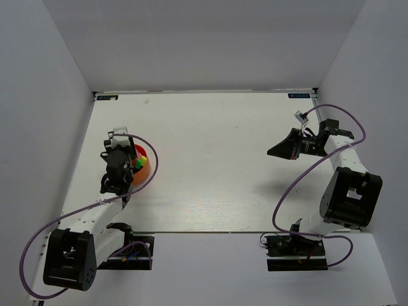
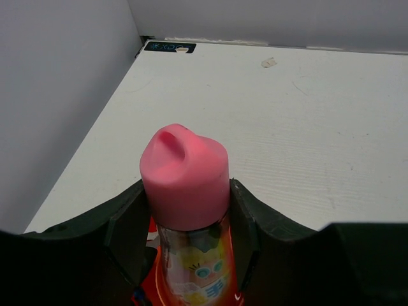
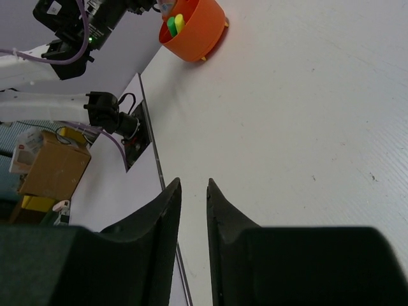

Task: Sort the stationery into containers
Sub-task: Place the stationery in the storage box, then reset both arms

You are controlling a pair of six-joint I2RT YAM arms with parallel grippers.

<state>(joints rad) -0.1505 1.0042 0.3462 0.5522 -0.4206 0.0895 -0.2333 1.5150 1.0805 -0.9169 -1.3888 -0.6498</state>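
My left jaws clamped on the pink-capped tube [image 2: 185,178], cap standing up between them, over the orange cup [image 1: 143,167]; my right jaws almost closed, holding nothing

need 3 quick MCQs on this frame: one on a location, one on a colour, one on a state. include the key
1. Where is the orange cup?
A. Far right corner
B. Left side, below the left gripper
C. Between the two arm bases

2. What colour is the cap of the tube in that gripper?
A. Blue
B. Yellow
C. Pink

3. What is the left gripper's state?
A. Shut on the tube
B. Open and empty
C. Out of view

Key: 1 B, the top view shows the cup under the left arm's wrist. 2 C, the left wrist view shows the cap plainly pink. 3 A, both fingers press against the tube's sides.
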